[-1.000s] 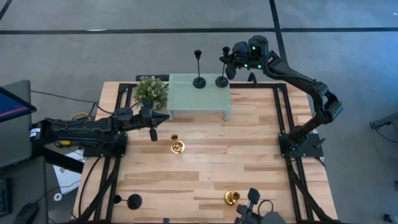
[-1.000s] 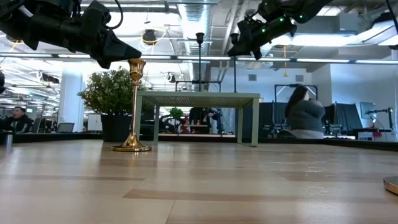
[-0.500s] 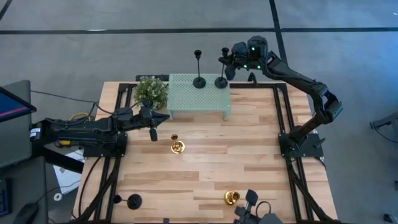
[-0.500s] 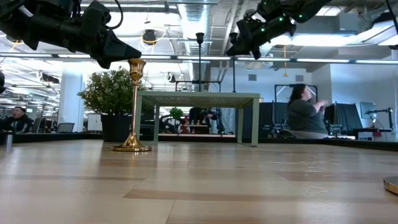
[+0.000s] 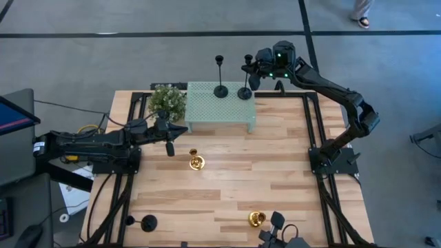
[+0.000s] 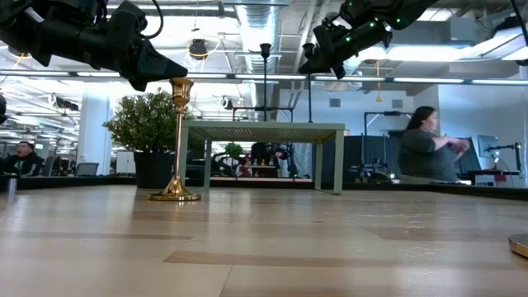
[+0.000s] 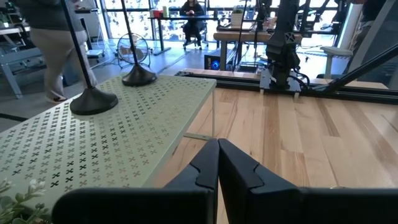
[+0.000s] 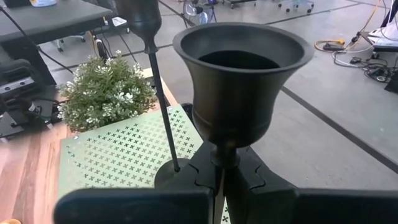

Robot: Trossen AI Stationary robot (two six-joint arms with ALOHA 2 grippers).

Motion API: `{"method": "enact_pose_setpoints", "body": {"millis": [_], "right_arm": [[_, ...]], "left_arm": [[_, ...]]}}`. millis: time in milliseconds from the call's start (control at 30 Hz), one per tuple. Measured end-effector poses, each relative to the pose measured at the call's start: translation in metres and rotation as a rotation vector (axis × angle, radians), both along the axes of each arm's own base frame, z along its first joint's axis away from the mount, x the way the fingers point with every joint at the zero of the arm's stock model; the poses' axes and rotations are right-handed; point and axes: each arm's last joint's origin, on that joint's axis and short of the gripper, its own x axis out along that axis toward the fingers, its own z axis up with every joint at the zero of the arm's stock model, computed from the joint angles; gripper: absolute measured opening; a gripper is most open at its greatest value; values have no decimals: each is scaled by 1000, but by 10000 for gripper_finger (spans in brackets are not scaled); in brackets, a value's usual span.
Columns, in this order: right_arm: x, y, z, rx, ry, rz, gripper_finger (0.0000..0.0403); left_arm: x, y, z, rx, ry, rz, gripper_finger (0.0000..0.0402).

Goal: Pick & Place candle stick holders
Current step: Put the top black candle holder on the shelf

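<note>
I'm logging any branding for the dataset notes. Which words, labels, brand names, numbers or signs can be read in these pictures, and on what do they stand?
No readable text in any view.
Black candle stick holders, gold candle stick holders and green perforated stand: no lettering; the stand bears only a pattern of small crosses.
Right gripper: shut on a black holder's stem, unmarked.
Left gripper: shut, unmarked.
Monitor at the left edge: nothing legible.
</note>
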Motion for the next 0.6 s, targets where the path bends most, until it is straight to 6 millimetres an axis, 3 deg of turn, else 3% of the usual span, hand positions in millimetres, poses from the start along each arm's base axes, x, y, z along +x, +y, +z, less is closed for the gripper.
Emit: {"method": "enact_pose_setpoints", "body": {"millis": [600], "right_arm": [[0,0,0,-5,4,2,9]], "left_arm": [[0,0,0,0,0,0,8]]}}
